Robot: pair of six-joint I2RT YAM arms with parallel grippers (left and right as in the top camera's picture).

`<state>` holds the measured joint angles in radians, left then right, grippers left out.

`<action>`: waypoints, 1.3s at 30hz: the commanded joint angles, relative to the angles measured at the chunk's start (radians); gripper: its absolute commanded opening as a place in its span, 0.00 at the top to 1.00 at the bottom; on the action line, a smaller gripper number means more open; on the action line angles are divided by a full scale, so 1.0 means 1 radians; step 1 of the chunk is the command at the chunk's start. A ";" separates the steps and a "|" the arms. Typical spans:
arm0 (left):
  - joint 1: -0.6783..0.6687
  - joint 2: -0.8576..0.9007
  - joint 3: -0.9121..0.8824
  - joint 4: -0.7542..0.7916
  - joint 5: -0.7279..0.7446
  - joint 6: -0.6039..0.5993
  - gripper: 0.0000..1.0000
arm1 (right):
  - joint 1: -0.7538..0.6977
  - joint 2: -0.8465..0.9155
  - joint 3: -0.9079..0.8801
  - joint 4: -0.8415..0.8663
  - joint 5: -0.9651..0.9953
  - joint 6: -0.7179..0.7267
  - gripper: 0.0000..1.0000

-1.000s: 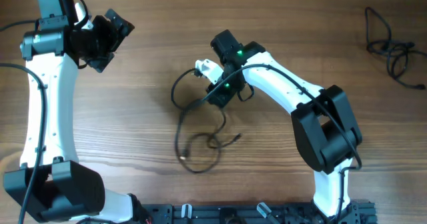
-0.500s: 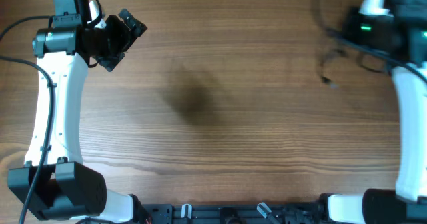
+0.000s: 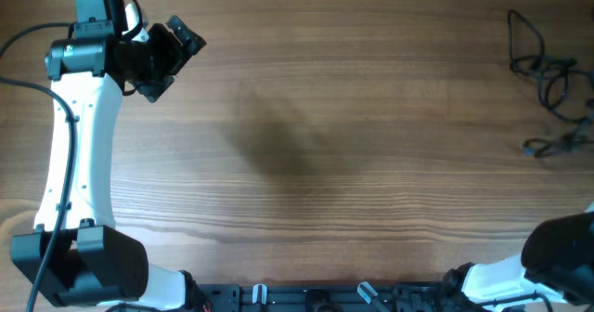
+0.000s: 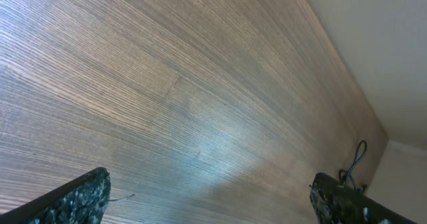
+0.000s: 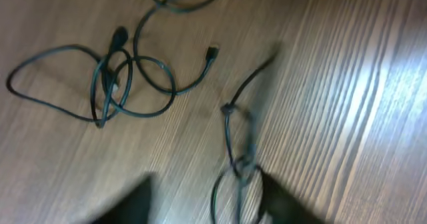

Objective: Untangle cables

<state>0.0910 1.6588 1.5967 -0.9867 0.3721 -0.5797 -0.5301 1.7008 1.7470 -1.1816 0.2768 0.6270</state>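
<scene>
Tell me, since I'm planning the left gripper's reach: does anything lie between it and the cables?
Nothing visible does: only table surface lies between the left gripper and the cables at the far right edge.

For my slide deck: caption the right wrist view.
Looped cable lies on the wooden table, and a second, blurred cable is falling from the right gripper.

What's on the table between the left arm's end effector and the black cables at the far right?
Nothing: in the overhead view, only bare wooden table lies between the left end effector and the cables.
</scene>
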 commanded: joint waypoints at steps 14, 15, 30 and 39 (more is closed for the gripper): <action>-0.028 0.010 0.006 -0.005 0.012 0.023 0.00 | 0.309 -0.053 0.005 -0.014 -0.616 -0.626 0.00; -0.028 0.010 0.006 -0.005 0.012 0.023 0.00 | 0.380 -0.088 0.019 -0.031 -0.606 -0.640 0.00; -0.028 0.010 0.006 -0.005 0.012 0.023 0.00 | 0.564 -0.395 0.049 -0.167 -0.517 -0.295 0.00; -0.028 0.010 0.006 -0.005 0.012 0.023 0.00 | 0.565 -0.788 -0.385 0.305 -0.371 -0.523 0.00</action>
<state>0.0647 1.6588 1.5967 -0.9916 0.3725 -0.5770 0.0322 1.0080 1.5299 -0.9554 -0.1287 0.2043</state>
